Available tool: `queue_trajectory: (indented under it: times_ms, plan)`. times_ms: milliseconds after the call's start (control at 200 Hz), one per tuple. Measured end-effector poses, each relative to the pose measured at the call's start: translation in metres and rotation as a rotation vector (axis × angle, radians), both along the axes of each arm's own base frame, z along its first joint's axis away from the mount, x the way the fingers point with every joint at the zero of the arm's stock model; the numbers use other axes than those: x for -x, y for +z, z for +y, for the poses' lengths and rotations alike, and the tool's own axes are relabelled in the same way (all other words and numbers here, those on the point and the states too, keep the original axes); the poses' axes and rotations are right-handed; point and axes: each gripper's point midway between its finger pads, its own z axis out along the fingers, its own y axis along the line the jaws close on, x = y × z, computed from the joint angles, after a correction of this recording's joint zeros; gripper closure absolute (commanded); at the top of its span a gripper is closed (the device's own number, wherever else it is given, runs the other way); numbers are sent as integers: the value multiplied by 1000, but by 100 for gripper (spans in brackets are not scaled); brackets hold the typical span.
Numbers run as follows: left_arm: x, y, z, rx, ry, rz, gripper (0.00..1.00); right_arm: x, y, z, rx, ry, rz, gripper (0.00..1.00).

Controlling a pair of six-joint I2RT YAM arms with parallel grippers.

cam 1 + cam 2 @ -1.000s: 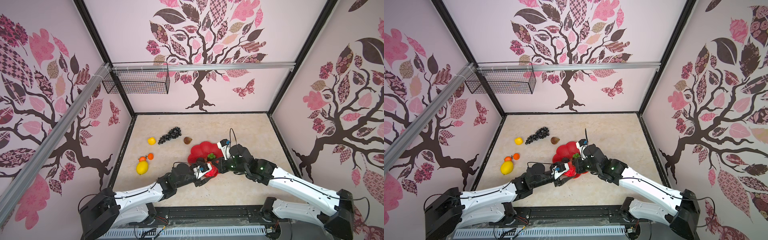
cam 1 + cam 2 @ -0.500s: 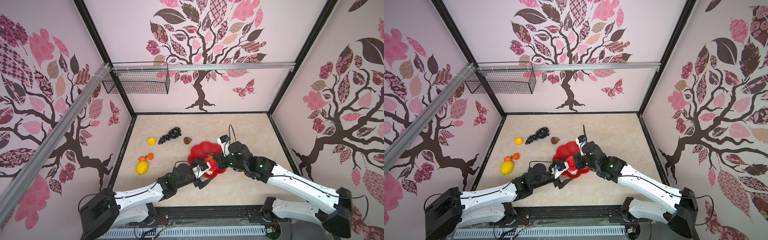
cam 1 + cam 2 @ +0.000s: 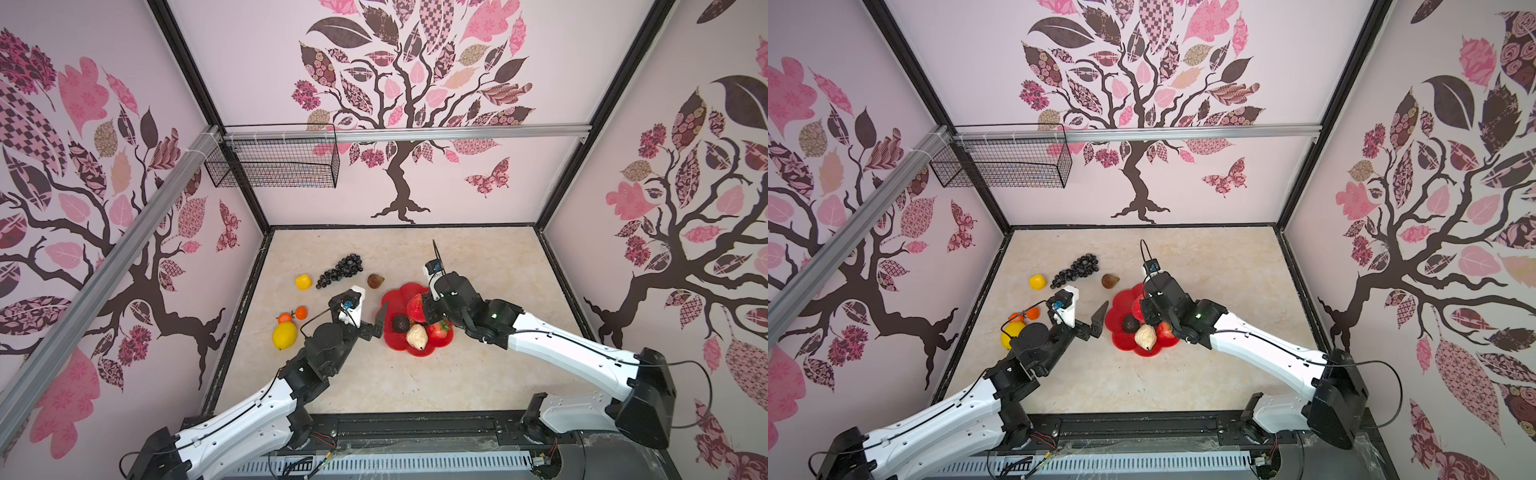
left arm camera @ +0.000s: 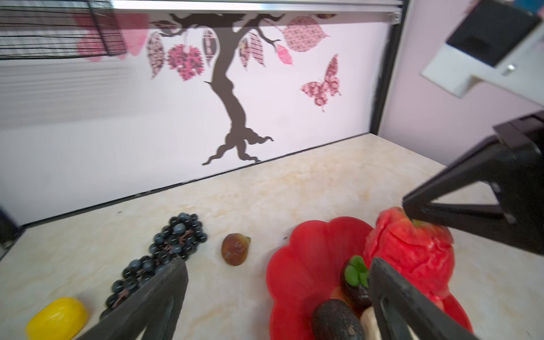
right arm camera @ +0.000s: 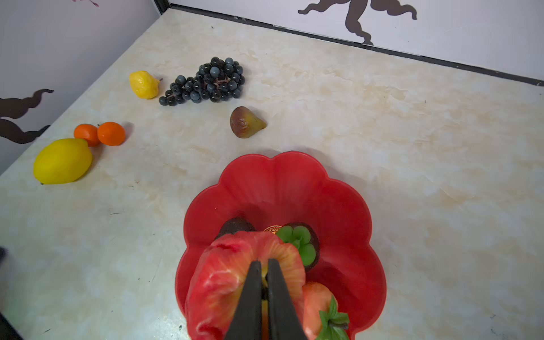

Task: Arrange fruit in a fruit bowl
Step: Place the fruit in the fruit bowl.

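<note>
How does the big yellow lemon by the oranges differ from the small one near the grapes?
Size: the large smooth yellow lemon is clearly bigger than the small yellow lemon.
Shape: the large lemon is a long oval, the small lemon rounder with a tip.
Neighbours: the large lemon lies by two small oranges, the small lemon beside the black grape bunch.
Both are yellow and lie outside the red flower-shaped bowl.

Black wire basket [image 3: 274, 162] hangs from aluminium rail [image 3: 457, 134] at back wall, left corner, well above surface [image 3: 490, 257]. Surface beige, marbled. Back wall: tree decal [image 3: 400, 183], butterfly decal [image 3: 488, 179] beside trunk. Similar pink-and-brown trees on both side walls. Black frame posts [image 3: 187, 62] in back corners.
</note>
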Motion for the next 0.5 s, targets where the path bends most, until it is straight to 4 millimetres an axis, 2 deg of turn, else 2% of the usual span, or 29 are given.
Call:
queue_trajectory:
  times_ms: [105, 225, 500]
  plan:
    - [-4, -7, 17, -14, 95, 24, 2, -14, -7, 10, 39, -10, -14, 92]
    - [-5, -13, 25, -34, 142, 40, 2, -28, -18, 18, 80, -22, -31, 92]
    - [-2, -6, 37, -18, 183, 25, 2, -54, -49, 28, 191, -50, -63, 92]
